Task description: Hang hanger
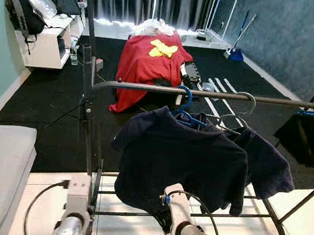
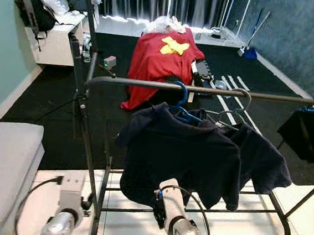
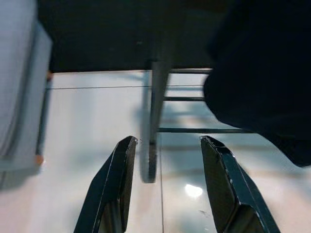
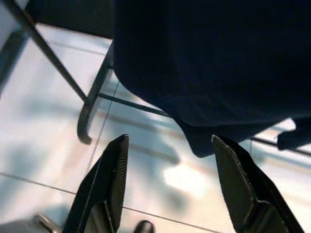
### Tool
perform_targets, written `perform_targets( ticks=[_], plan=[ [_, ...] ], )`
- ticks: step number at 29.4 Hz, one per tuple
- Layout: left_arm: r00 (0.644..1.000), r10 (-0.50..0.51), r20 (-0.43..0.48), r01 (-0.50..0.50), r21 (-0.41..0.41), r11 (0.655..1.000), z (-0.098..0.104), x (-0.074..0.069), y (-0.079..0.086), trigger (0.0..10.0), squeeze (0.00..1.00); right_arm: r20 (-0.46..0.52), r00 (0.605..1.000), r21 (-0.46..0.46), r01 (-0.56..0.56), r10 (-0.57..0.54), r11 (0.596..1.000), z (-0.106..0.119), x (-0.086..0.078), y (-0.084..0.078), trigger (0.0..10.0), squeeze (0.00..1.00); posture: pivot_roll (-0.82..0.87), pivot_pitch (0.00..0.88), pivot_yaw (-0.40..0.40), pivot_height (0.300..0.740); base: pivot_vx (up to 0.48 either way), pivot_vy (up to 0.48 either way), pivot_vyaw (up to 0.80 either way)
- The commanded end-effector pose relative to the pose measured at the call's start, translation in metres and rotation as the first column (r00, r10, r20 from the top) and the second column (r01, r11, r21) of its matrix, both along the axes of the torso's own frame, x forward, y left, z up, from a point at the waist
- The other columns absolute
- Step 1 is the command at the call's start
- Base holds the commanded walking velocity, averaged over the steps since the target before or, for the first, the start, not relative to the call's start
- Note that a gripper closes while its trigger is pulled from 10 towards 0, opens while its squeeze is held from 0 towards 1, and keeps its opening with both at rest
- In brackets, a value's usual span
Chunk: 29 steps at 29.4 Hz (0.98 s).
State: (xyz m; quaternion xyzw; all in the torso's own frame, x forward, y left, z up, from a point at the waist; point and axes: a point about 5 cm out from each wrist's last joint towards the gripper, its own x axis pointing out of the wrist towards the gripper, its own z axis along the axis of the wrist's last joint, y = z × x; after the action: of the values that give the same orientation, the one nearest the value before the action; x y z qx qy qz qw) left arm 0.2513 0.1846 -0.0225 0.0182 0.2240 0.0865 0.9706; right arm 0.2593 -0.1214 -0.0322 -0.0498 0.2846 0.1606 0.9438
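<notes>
Blue hanger (image 1: pixel 186 110): hooked on rail (image 1: pixel 215 95), carrying dark shirt (image 1: pixel 181 163); seen from head views.
Left tool (image 3: pixel 165 182): fingers apart, empty, above floor by rack foot (image 3: pixel 151 160).
Right tool (image 4: pixel 167 187): fingers apart, empty, below shirt hem.

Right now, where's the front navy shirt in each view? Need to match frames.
Left eye: navy shirt centre, on blue hanger.
Right eye: centre.
Left wrist: dark mass, upper right.
Right wrist: fills the top.
Shared landmark: rack's lower bars.
</notes>
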Motion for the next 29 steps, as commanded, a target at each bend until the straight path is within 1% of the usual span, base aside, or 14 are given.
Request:
perform_targets(
  ticks=[1, 2, 7, 8, 10, 11, 15, 17, 18, 21, 22, 25, 28, 29],
  plan=[
    [1.000, -0.015, 0.011, 0.015, -0.006, 1.000, 0.002, 0.001, -0.003, 10.0, 0.00, 0.033, 0.999, 0.052, 0.029, -0.031, 0.998, 0.005, 0.004, -0.002, 10.0, 0.00, 0.09, 0.036, -0.096, 0.740, 0.000, 0.000, 0.00],
    [0.995, -0.090, 0.044, 0.090, -0.010, 0.996, 0.007, 0.004, -0.015, 10.0, 0.00, 0.087, 0.995, 0.110, 0.042, -0.051, 0.993, 0.014, 0.011, -0.005, 10.0, 0.00, 0.10, 0.040, -0.087, 0.740, 0.000, 0.000, 0.00],
    [0.988, -0.147, 0.052, 0.147, -0.002, 0.989, 0.010, 0.004, -0.025, 10.0, 0.00, 0.151, 0.986, 0.122, 0.050, -0.068, 0.991, 0.021, 0.015, -0.010, 10.0, 0.00, 0.10, 0.040, -0.077, 0.740, 0.000, 0.000, 0.00],
    [0.985, -0.161, 0.066, 0.162, -0.020, 0.987, 0.012, 0.005, -0.029, 10.0, 0.00, 0.183, 0.981, 0.136, 0.041, -0.066, 0.990, 0.025, 0.016, -0.010, 10.0, 0.00, 0.10, 0.053, -0.072, 0.740, 0.000, 0.000, 0.00],
    [0.980, -0.170, 0.106, 0.176, -0.045, 0.983, 0.018, 0.005, -0.032, 10.0, 0.00, 0.261, 0.965, 0.117, -0.028, -0.003, 0.993, 0.032, 0.016, -0.005, 10.0, 0.00, 0.08, 0.056, -0.048, 0.740, 0.000, 0.000, 0.00],
    [0.975, -0.186, 0.123, 0.197, -0.082, 0.977, 0.021, 0.003, -0.034, 10.0, 0.00, 0.283, 0.959, 0.097, -0.054, 0.025, 0.994, 0.033, 0.014, -0.002, 10.0, 0.00, 0.07, 0.058, -0.043, 0.740, 0.000, 0.000, 0.00],
    [0.969, -0.201, 0.142, 0.218, -0.115, 0.969, 0.026, 0.000, -0.032, 10.0, 0.00, 0.305, 0.951, 0.087, -0.081, 0.051, 0.993, 0.035, 0.013, 0.005, 10.0, 0.00, 0.07, 0.062, -0.051, 0.740, 0.000, 0.000, 0.00],
    [0.973, -0.164, 0.162, 0.181, -0.098, 0.978, 0.029, -0.003, -0.024, 10.0, 0.00, 0.309, 0.951, 0.132, -0.061, 0.017, 0.989, 0.037, 0.013, 0.007, 10.0, 0.00, 0.09, 0.075, -0.053, 0.740, 0.000, 0.000, 0.00],
    [0.979, -0.116, 0.170, 0.136, -0.114, 0.984, 0.031, -0.001, -0.020, 10.0, 0.00, 0.322, 0.946, 0.135, -0.064, 0.018, 0.989, 0.040, 0.016, 0.006, 10.0, 0.00, 0.11, 0.081, -0.055, 0.740, 0.000, 0.000, 0.00],
    [0.983, -0.066, 0.171, 0.091, -0.141, 0.986, 0.034, 0.001, -0.016, 10.0, 0.00, 0.331, 0.943, 0.137, -0.059, 0.010, 0.989, 0.045, 0.021, 0.004, 10.0, 0.00, 0.11, 0.113, -0.065, 0.740, 0.000, 0.000, 0.00],
    [0.984, -0.052, 0.171, 0.073, -0.120, 0.990, 0.036, 0.002, -0.012, 10.0, 0.00, 0.327, 0.945, 0.146, -0.046, -0.004, 0.988, 0.047, 0.025, 0.004, 10.0, 0.00, 0.10, 0.081, -0.071, 0.740, 0.000, 0.000, 0.00],
    [0.982, -0.050, 0.184, 0.065, -0.076, 0.995, 0.044, 0.005, -0.006, 10.0, 0.00, 0.352, 0.936, 0.167, -0.044, -0.018, 0.985, 0.056, 0.031, 0.007, 10.0, 0.00, 0.08, 0.080, -0.053, 0.740, 0.000, 0.000, 0.00],
    [0.973, -0.084, 0.215, 0.103, -0.076, 0.992, 0.057, 0.018, -0.013, 10.0, 0.00, 0.466, 0.884, 0.146, -0.057, -0.018, 0.988, 0.080, 0.043, 0.005, 10.0, 0.00, 0.07, 0.027, -0.021, 0.740, 0.000, 0.000, 0.00],
    [0.973, -0.084, 0.215, 0.103, -0.076, 0.992, 0.057, 0.018, -0.013, 10.0, 0.00, 0.466, 0.884, 0.146, -0.057, -0.018, 0.988, 0.080, 0.043, 0.005, 10.0, 0.00, 0.07, 0.027, -0.021, 0.740, 0.000, 0.000, 0.00]
  ],
)
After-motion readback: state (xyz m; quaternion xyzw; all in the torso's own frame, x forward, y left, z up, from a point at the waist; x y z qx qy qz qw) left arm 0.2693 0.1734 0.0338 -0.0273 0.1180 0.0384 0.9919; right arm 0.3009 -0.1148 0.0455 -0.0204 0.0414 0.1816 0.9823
